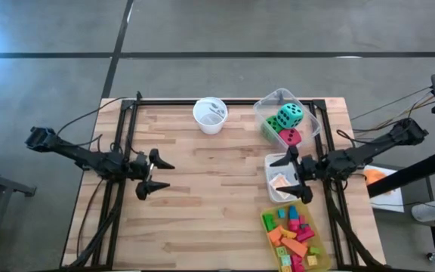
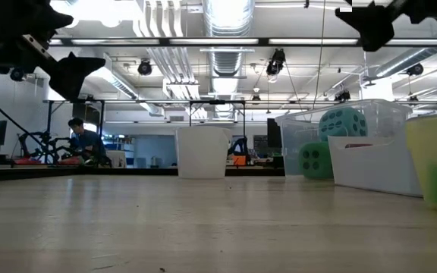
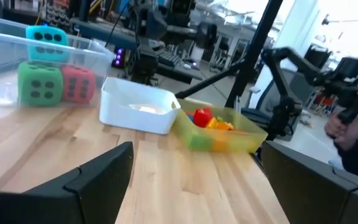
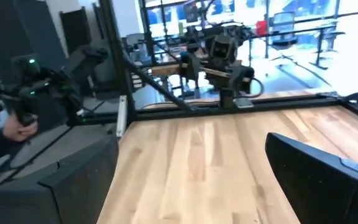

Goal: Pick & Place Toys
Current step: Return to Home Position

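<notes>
Blocks [image 1: 294, 233] multicoloured, loosely heaped.

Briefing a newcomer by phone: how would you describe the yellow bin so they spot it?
On the wooden table, three bins line the right-arm side. The yellow bin is the end one, beside the white bin, farthest from the clear bin. Only it holds small multicoloured blocks.

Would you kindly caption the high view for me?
Left gripper and right gripper hover open; dice and blocks sit binned.

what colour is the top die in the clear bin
Top die: teal with dark pips, clearest in high view.
</notes>
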{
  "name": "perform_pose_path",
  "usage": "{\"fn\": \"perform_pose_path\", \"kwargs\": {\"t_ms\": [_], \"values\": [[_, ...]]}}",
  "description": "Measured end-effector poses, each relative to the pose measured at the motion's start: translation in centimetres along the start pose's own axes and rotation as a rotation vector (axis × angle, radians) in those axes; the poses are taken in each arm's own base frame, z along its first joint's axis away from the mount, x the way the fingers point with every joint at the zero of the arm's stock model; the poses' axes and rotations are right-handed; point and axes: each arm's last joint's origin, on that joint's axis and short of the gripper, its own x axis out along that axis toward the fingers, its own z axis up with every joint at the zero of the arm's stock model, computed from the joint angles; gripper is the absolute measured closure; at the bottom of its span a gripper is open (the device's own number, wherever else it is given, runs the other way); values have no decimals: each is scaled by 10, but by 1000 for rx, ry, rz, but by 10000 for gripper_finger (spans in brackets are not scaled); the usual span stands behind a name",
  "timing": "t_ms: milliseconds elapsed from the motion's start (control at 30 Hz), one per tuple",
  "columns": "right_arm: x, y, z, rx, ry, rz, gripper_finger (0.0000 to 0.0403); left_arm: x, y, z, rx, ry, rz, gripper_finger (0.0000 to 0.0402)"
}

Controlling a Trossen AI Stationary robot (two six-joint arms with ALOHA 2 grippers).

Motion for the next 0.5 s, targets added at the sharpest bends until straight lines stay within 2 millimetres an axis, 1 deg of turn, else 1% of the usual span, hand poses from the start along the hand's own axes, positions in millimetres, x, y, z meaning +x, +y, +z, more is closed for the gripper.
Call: {"fn": "perform_pose_path", "kwargs": {"t_ms": [100,167,267,500], "values": [[-5,-3,-6,1,-13,-13,3,-1,2,-6,-7,-19,-8,43],[-8,-5,-13,1,-14,-12,3,-2,3,-10,-10,-1,-6,43],[-12,-7,-19,2,-25,-10,3,-2,4,-11,-29,9,-2,43],[-21,-13,-37,-16,-17,-12,3,-2,4,-12,16,21,2,43]]}}
